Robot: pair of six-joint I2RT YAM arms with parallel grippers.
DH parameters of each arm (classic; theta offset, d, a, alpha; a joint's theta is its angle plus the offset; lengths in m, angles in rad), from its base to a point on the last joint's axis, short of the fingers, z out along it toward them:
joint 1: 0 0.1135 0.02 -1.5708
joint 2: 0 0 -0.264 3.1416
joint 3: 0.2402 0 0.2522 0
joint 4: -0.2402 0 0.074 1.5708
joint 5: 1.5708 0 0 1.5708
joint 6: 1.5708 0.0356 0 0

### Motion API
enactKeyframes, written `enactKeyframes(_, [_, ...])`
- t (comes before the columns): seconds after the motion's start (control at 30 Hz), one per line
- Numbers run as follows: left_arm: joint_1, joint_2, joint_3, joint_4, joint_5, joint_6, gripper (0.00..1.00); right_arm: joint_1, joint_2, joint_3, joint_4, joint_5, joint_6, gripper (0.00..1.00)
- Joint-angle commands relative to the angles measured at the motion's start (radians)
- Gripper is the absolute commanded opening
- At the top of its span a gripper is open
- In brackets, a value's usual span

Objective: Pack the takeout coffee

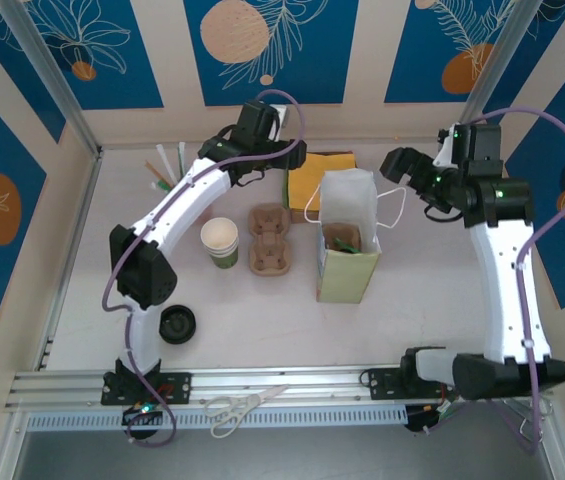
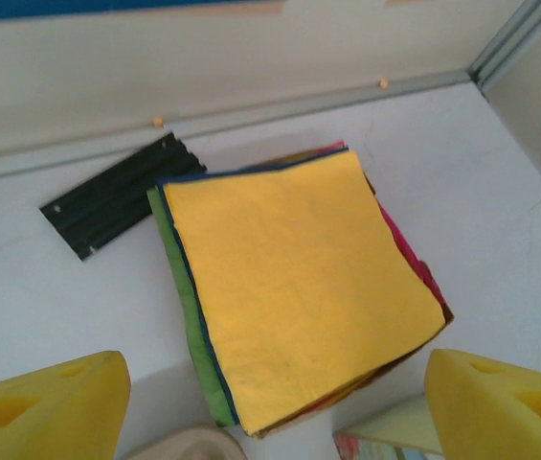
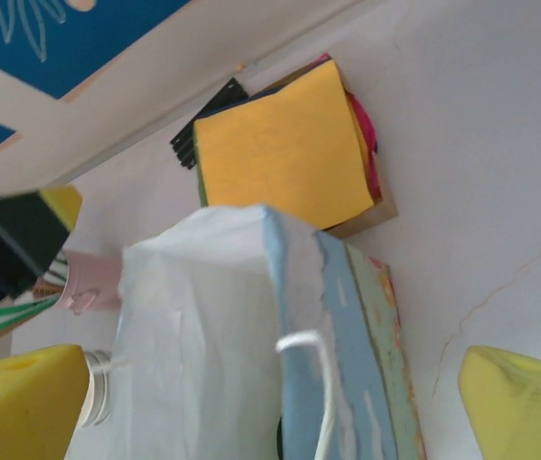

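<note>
Though both stand open and empty, left gripper [image 2: 275,374] over the napkins [image 2: 299,287] upper centre, right gripper [image 3: 270,369] beside the bag [image 1: 347,270], the coffee [image 1: 342,240] looks to be the dark shape inside the bag, mid-frame, unconfirmed; judged light, crushable, slick-lidded: pinch gently mid-wall.

You have a yellow-topped napkin stack [image 1: 305,184] [image 2: 299,287] [image 3: 284,158] by the back wall [image 1: 262,124] with black strips [image 2: 117,196] [image 3: 205,136] just beside it, a paper bag [image 1: 347,212] [image 3: 203,335] standing in front, a cardboard cup carrier [image 1: 269,240] and lidless green cup [image 1: 220,243] to the bag's left, a loose black lid [image 1: 177,324] nearer, and scissors [image 1: 244,405] on the near rail [image 1: 312,384].
</note>
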Motion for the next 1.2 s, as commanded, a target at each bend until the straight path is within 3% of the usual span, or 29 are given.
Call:
enactKeyframes(0.0, [0.025,-0.010,0.021,-0.013,0.061,-0.034,0.82,-0.080,0.076,0.045,0.045,-0.132,-0.012,0.99])
enactKeyframes(0.17, [0.042,-0.020,0.007,-0.008,0.096,-0.033,0.85,-0.171,0.245,0.110,0.087,-0.219,0.009,0.99])
enactKeyframes(0.33, [0.069,-0.023,-0.008,0.001,0.155,-0.052,0.90,-0.173,0.471,0.241,0.090,-0.266,-0.015,0.99])
enactKeyframes(0.47, [0.090,-0.036,-0.036,0.012,0.189,-0.063,1.00,-0.131,0.630,0.352,0.090,-0.280,-0.056,0.92])
enactKeyframes(0.87, [0.124,-0.085,-0.147,0.029,0.208,-0.070,1.00,0.057,1.107,0.847,-0.058,-0.287,-0.150,0.65])
enactKeyframes(1.17, [0.126,-0.106,-0.189,0.047,0.231,-0.079,1.00,0.103,1.204,0.852,-0.043,-0.321,-0.186,0.56])
